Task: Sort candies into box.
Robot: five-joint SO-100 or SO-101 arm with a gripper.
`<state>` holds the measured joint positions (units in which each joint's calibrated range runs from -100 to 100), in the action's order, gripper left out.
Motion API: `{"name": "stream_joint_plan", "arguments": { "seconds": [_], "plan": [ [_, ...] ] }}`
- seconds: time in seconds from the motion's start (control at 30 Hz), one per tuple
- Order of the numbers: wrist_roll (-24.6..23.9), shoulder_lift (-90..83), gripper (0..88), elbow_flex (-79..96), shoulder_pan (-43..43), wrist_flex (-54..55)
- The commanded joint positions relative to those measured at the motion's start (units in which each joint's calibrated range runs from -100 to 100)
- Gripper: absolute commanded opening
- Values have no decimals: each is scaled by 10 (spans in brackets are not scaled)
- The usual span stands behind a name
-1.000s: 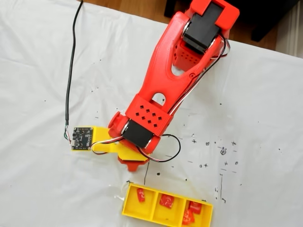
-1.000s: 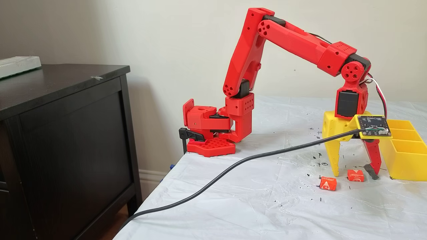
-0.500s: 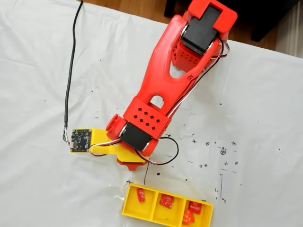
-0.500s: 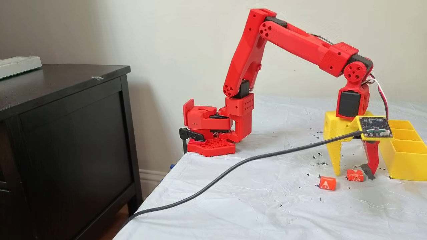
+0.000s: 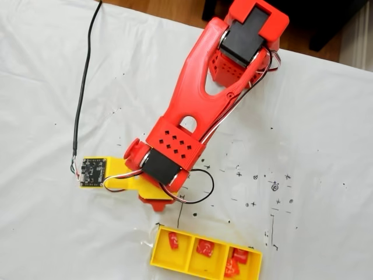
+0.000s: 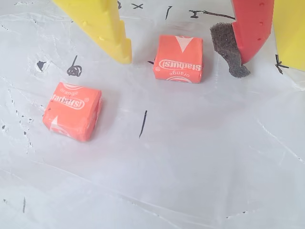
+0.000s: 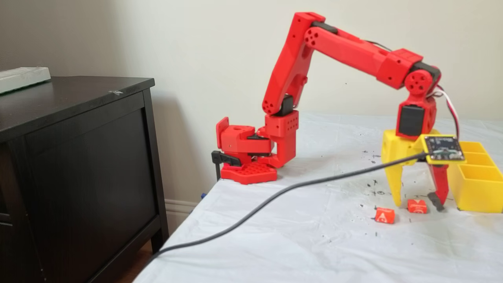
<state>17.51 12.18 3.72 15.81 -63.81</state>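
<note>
Two orange wrapped candies lie on the white sheet. One candy (image 6: 178,58) (image 7: 417,206) sits between the fingers of my gripper (image 6: 182,61) (image 7: 418,205), which is open and lowered to the table. The yellow finger (image 6: 114,38) stands left of it with a small gap, and the red finger's grey foam pad (image 6: 226,47) is close on its right. The other candy (image 6: 71,109) (image 7: 384,215) lies loose to the left, outside the fingers. The yellow box (image 5: 154,254) (image 7: 475,188) stands just beyond the red finger, with red candies (image 5: 204,247) in its three compartments.
A black cable (image 7: 275,194) (image 5: 84,87) runs across the sheet to a circuit board (image 5: 92,171) on the gripper's yellow mount. The arm's base (image 7: 245,157) is clamped at the table's far edge. A dark cabinet (image 7: 78,157) stands left of the table. Ink marks dot the sheet.
The arm has swung a little to the left in the top-down fixed view, carrying the gripper and circuit board with it. Both loose candies stay put, and the gripper stays open.
</note>
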Motion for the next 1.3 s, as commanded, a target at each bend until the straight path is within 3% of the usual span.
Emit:
{"name": "stream_joint_plan", "arguments": {
  "seconds": [0.0,0.47,0.53,0.6,0.73,1.27],
  "plan": [
    [6,-4,272,-47,-1,-1],
    [5,17,273,-48,-4,13],
    [5,20,228,-47,-5,15],
    [2,22,64,-47,-6,14],
    [4,21,4,-47,-5,7],
    [-12,-141,2,-13,-33,-34]
  ]
}}
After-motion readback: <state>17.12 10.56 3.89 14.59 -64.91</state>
